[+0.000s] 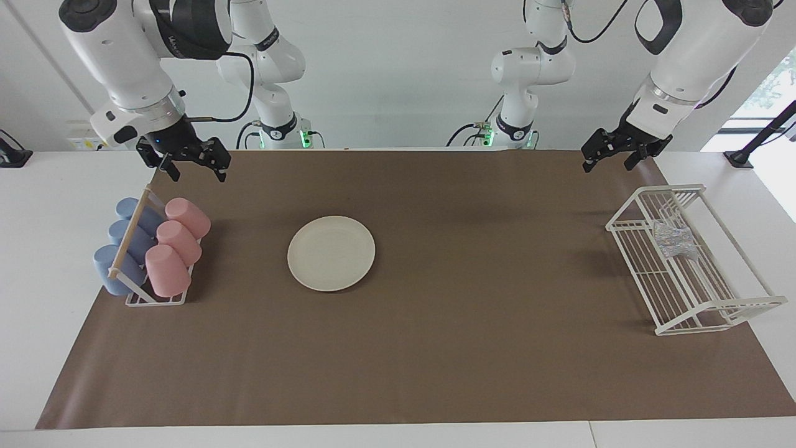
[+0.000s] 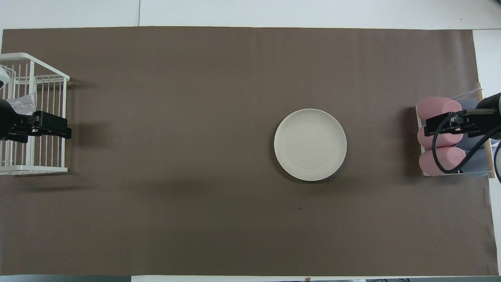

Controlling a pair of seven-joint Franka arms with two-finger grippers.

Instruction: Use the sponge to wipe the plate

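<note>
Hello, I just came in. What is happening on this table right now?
Nothing is being handled yet. The cream plate lies bare on the brown mat, and the silvery mesh sponge sits in the white wire rack at the left arm's end of the table. The left gripper hangs open and empty above the mat's edge close to that rack. The right gripper, also open and empty, hangs near the cup rack with pink and blue cups. Wiping has not started.
</note>
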